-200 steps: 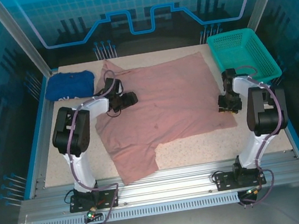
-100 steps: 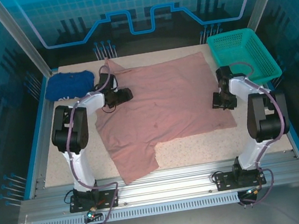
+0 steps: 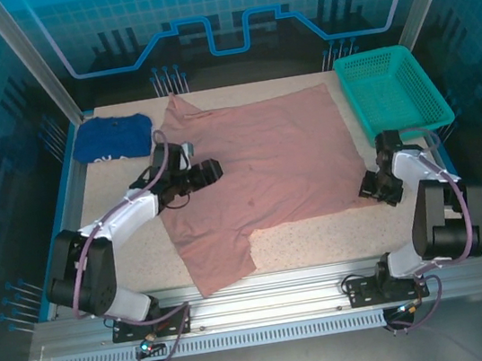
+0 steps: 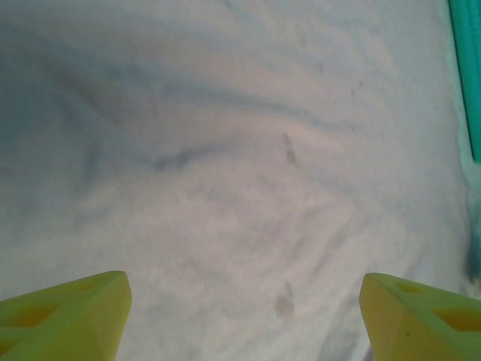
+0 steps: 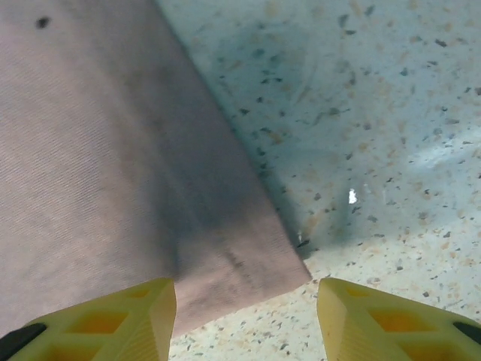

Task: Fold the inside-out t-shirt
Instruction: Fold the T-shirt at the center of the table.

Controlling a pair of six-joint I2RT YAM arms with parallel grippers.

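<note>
T-shirt lies spread on speckled table; left gripper, right gripper seemingly released.

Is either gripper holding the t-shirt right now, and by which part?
Nothing is held. The left gripper hangs open over the t-shirt; the right gripper hangs open over its corner.

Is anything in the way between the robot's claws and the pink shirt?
No, nothing visible. The left gripper is open right above the t-shirt, and the right gripper is open over its corner.
</note>
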